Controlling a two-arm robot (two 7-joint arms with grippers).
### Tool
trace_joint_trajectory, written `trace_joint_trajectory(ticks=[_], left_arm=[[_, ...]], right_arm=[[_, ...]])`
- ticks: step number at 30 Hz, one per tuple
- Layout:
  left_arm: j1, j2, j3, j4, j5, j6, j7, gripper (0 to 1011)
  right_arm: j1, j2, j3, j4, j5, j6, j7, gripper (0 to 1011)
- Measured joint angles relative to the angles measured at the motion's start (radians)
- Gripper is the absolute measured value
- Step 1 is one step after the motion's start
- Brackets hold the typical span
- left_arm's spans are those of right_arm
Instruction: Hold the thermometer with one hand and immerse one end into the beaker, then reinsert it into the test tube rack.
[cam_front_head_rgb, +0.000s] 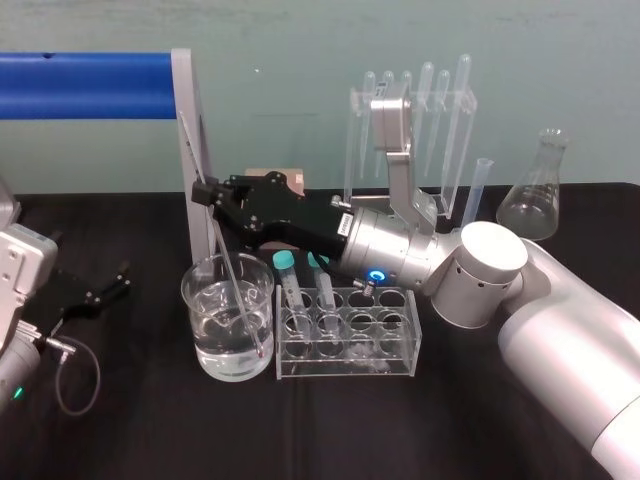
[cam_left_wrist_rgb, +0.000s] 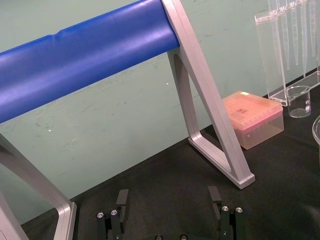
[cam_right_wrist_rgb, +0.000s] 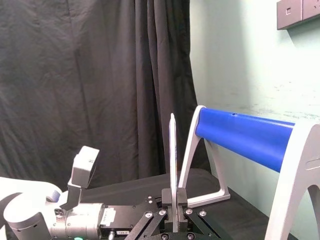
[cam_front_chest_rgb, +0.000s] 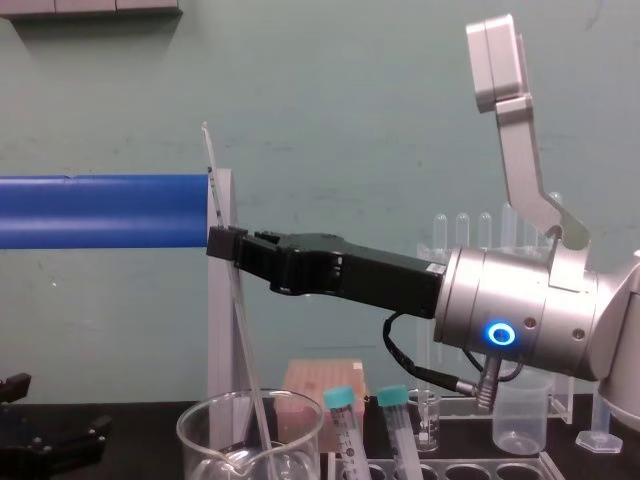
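Black left gripper (cam_front_head_rgb: 105, 290) (cam_left_wrist_rgb: 167, 197): is resting at the lower left of the head view, over the black tabletop (cam_front_head_rgb: 150, 430); its fingers are standing wide apart and gripping nothing.
Wide clear glass beaker (cam_front_head_rgb: 192, 290) (cam_front_chest_rgb: 185, 440): is standing at lower centre-left of the head view, just beside the rack's left end, and is holding clear liquid.
Low clear test tube rack (cam_front_head_rgb: 400, 350): is sitting at lower centre, carrying two teal-capped tubes (cam_front_head_rgb: 288, 275) in its left-hand holes.
Long thin glass thermometer (cam_front_head_rgb: 228, 250) (cam_right_wrist_rgb: 172, 150) (cam_front_chest_rgb: 240, 320): is leaning with its top toward the upper left and its lower end dipping into the beaker's liquid; it is standing clear of the rack.
Long black right gripper (cam_front_head_rgb: 203, 195) (cam_right_wrist_rgb: 173, 202) (cam_front_chest_rgb: 222, 245): is reaching in from the right above the beaker; its fingers are pinching closed on the thermometer's upper part.
Blue bar on a silver frame (cam_front_head_rgb: 80, 85): is spanning the upper left, behind the beaker.
Clear acrylic pipette stand (cam_front_head_rgb: 440, 97): is standing at upper centre, behind the right wrist.
Clear conical flask (cam_front_head_rgb: 530, 205): is standing at the upper right.
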Motion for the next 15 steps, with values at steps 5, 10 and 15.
trace_joint_trajectory(ticks=[5,10,15], left_arm=[[0.000,0.000,0.000,0.000,0.000,0.000,0.000,1008],[0.000,0.000,0.000,0.000,0.000,0.000,0.000,1008],[0.000,0.000,0.000,0.000,0.000,0.000,0.000,1008]], right_arm=[[0.000,-0.001,0.000,0.000,-0.001,0.000,-0.001,55],[0.001,-0.003,0.001,0.004,-0.001,0.000,0.000,56],[0.001,-0.002,0.002,0.004,-0.001,0.001,0.000,55]])
